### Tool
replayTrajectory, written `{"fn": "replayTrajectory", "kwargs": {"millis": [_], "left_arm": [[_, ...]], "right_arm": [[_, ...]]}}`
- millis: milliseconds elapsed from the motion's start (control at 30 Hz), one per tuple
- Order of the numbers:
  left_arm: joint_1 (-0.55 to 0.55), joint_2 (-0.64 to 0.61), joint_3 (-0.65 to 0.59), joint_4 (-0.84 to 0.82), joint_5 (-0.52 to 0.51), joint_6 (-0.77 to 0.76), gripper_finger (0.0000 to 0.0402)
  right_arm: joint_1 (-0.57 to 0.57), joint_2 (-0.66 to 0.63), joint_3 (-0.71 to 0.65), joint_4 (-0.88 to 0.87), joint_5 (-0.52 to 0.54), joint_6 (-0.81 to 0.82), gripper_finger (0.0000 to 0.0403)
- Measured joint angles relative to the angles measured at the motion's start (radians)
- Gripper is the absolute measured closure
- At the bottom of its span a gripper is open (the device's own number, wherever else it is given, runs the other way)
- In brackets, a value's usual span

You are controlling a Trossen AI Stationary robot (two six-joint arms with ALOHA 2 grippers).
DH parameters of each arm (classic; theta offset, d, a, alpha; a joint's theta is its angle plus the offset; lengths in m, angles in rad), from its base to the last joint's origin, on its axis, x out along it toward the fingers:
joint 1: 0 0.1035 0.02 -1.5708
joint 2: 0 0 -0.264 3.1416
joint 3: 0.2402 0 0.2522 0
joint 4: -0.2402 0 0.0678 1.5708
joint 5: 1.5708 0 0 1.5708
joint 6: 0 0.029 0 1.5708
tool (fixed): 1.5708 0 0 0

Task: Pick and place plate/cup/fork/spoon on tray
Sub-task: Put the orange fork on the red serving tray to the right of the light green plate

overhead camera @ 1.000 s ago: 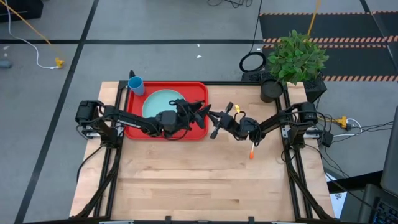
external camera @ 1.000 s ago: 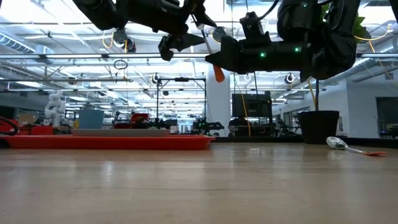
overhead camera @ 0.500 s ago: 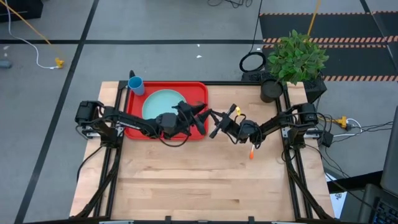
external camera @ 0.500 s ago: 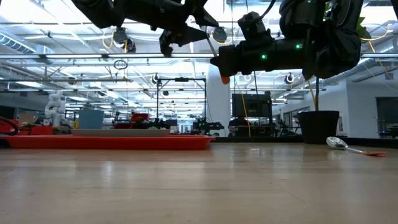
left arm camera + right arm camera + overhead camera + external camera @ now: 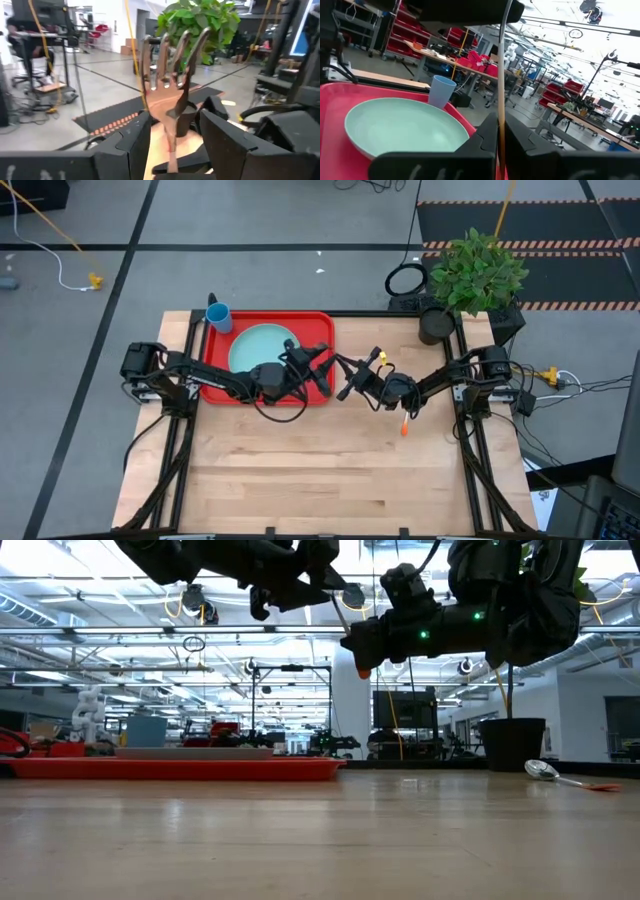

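Note:
The fork hangs in the air over the table's middle, just right of the red tray. My right gripper is shut on it. Its silver tines stand in the gap between the fingers of my left gripper, which is open and does not touch them. The pale turquoise plate lies flat in the tray. The blue cup stands at the tray's far left corner. The spoon lies on the table at the right, its orange handle poking out from under my right arm. My right gripper pinches the fork's thin shaft between its two fingers, which come roughly level from the table's right side. The metal end runs on past the fingertips toward my left gripper. The orange handle end sticks out below the gripper. The fork is lifted clear of the table.
A potted plant stands at the table's far right corner. The near half of the wooden table is bare. The two grippers are close together above the tray's right edge.
Both grippers have stayed in place and rolled about their own pointing lines. The fork has turned with my right gripper: its orange end, which stuck out long below that gripper, now shows as a short stub.

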Motion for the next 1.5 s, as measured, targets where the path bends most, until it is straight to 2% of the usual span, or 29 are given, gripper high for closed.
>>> {"fn": "replayTrajectory", "kwargs": {"millis": [200, 500, 733, 1100, 1200, 1333, 1500], "left_arm": [[-0.005, 0.000, 0.000, -0.021, -0.010, -0.007, 0.0229], [-0.036, 0.000, 0.000, -0.027, -0.058, 0.068, 0.0229], [-0.074, 0.000, 0.000, -0.099, -0.141, 0.120, 0.0229], [-0.080, 0.000, 0.000, -0.107, -0.166, 0.079, 0.0229], [-0.064, 0.000, 0.000, -0.109, -0.135, 0.058, 0.0229], [-0.031, 0.000, 0.000, -0.141, -0.021, -0.016, 0.0229], [-0.014, 0.000, 0.000, -0.160, 0.017, -0.044, 0.0229]], "right_arm": [[0.000, 0.000, 0.000, 0.000, 0.019, -0.017, 0.0403], [0.000, 0.000, 0.000, -0.001, 0.021, -0.032, 0.0403], [0.006, 0.000, -0.001, -0.009, 0.018, -0.027, 0.0403], [0.006, 0.000, -0.001, -0.007, 0.018, -0.019, 0.0403], [0.006, 0.000, -0.001, -0.007, 0.016, 0.000, 0.0403], [0.006, 0.000, -0.001, -0.006, -0.007, 0.002, 0.0403], [0.006, 0.000, -0.001, -0.015, -0.007, 0.002, 0.0403]]}}
